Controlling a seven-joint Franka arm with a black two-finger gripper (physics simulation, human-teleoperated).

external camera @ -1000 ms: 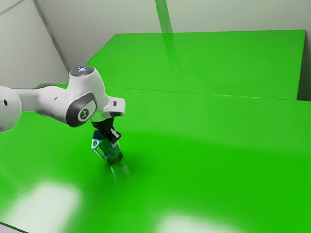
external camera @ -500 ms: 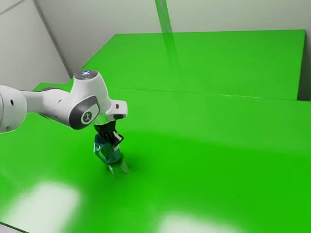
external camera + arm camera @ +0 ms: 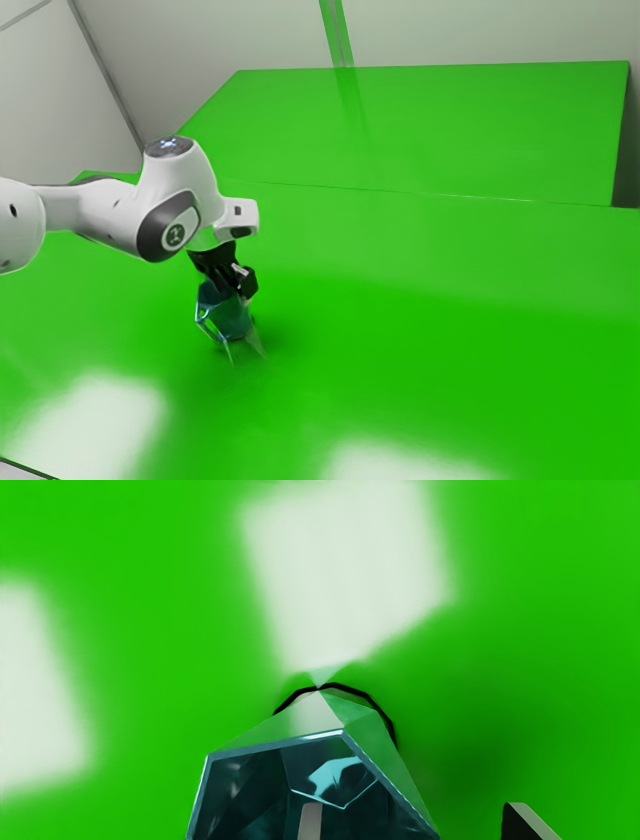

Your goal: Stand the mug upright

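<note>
The green table forms the ground of the scene, and the arm reaches over it from the exterior view's left, its hand pointing down. Below the hand stands the mug, a blue, faceted glass vessel, nearly upright and mouth uppermost. Whether its base sits flat on the table or a slight lean remains cannot be told. Its handle is turned toward the exterior view's left, away from the fingers.

The gripper is set at the mouth, apparently so that the wall can pass between its two fingers: such a placement would serve equally to steady the mug as it is righted and to let it go once it stands. In the wrist view, one finger appears within the outline of the rim, while the other finger lies outside, with green table visible between it and the glass. The fingers are accordingly spread wide, astride the wall without clamping it. Whether the inner finger touches the glass is unclear; the outer one appears free of it.
</note>
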